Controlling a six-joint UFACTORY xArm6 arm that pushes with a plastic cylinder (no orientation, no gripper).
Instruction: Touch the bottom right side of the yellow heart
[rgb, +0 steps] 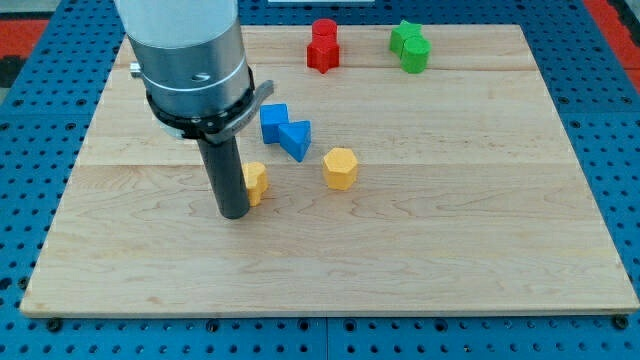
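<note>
**Tip parked right next to the yellow heart**

Okay, so here's what you've got. Your rod comes down from the big grey arm housing at the view's top left, and my tip (233, 213) sits on the board (480, 250) just left of centre. The yellow heart (256, 181) is right beside it on the view's right, and the rod covers the heart's left part, so you only see its right side poking out. From this angle they look like they're touching or as good as, but you can't really tell for sure. The tip's end sits a little below the heart's bottom edge in the view, on its left rather than its right.

About the pincer: there isn't one on this rig, just the plain rod, so nothing is opened, closed or gripped.

Everything else is off to the right and up:

- A yellow hexagon (340, 168) sits near the heart on the view's right, clearly apart from it.
- Two blue blocks sit just above those: a blue cube (274, 121) and a blue wedge-ish block (296, 138), touching each other.
- Two red blocks (323, 45) are bunched at the view's top, one behind the other.
- Two green blocks (410, 46) are bunched to the right of the red ones, near the board's top edge.
</note>
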